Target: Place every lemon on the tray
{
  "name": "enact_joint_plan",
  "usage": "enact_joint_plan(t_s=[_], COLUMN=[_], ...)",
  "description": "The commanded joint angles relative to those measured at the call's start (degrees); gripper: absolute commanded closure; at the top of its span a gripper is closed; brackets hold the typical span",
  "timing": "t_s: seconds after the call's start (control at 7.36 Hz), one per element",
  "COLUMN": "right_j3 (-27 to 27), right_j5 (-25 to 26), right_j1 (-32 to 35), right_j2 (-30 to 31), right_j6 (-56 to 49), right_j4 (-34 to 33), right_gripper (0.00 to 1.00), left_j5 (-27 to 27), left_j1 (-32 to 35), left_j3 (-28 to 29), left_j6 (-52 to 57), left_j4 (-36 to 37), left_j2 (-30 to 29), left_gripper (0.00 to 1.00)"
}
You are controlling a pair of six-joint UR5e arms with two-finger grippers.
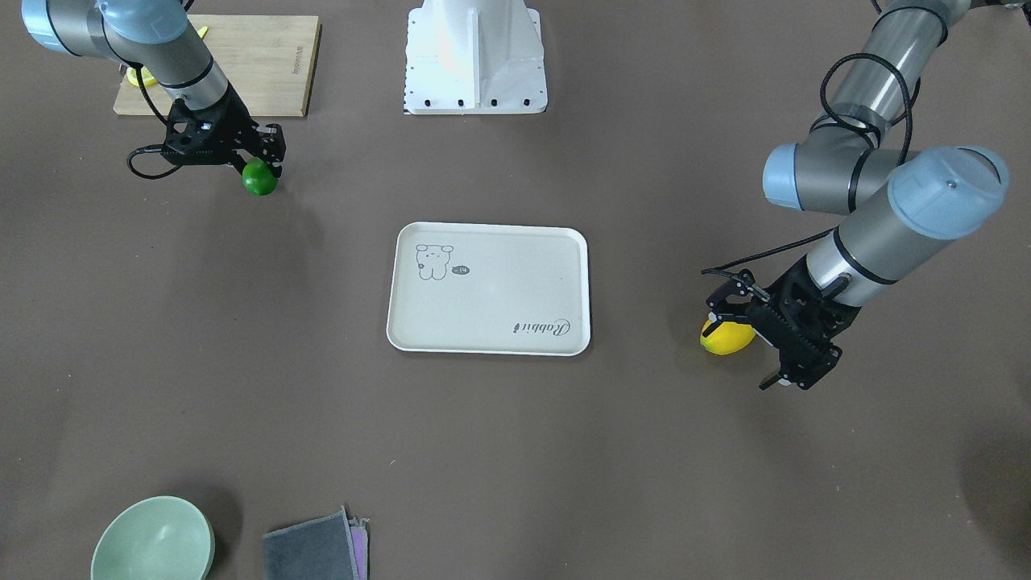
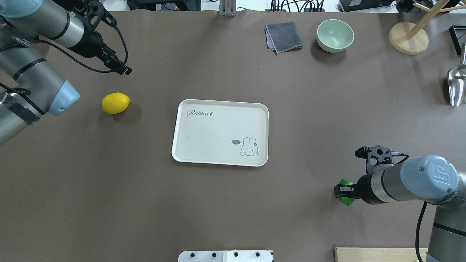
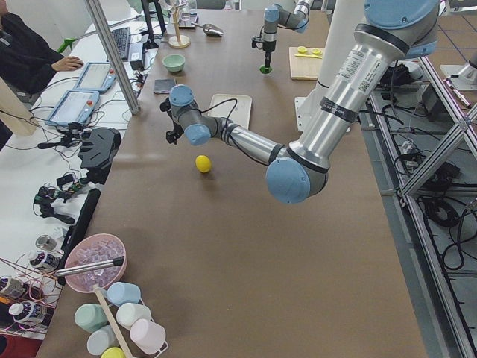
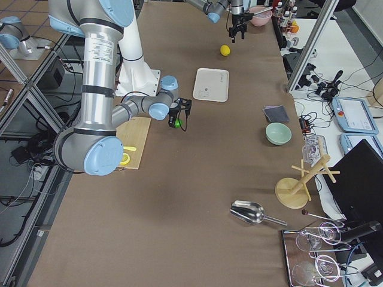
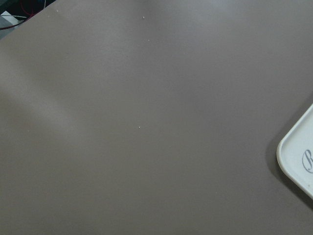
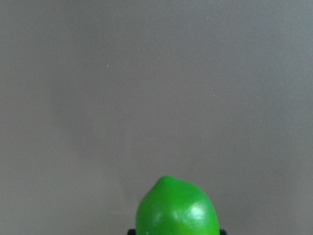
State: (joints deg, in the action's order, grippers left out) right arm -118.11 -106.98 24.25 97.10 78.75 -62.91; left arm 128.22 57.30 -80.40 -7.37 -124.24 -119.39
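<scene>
Green oval glossy lime (image 1: 259, 181): clamped in right gripper (image 1: 264, 161), tray's 4 o'clock, seen overhead. Transfer onto cream-white rectangular tray (image 2: 218, 127) judged next. Yellow oval lemon (image 2: 115, 103): 9 o'clock, untouched; left gripper (image 2: 123, 69) spread, empty.

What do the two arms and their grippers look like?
Both the left arm and the right arm are silver-grey tubes with pale blue joint caps and black bands. The left gripper and right gripper are black two-finger units, each fed by a loose black cable. One right-arm cap bears a raised logo.
</scene>
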Motion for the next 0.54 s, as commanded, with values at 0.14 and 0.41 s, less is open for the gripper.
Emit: enact_joint_plan(t_s=[0.14,0.41], right_j3=[-3.0,-2.7], right_j5=[-4.8,-6.6], right_j1=[6.9,10.0], right_j2=[-5.6,-20.7], right_j6=[0.0,-0.5], right_j4=[-5.9,-25.3], right_gripper=[1.00,1.00], left_j5=[-0.2,-2.6], left_j1=[-1.7,-4.7], left_j3=[0.0,-0.1], left_j6=[4.3,4.2], left_j4=[-0.2,-0.9], left_j2=[2.9,5.2], left_gripper=[0.02,0.02])
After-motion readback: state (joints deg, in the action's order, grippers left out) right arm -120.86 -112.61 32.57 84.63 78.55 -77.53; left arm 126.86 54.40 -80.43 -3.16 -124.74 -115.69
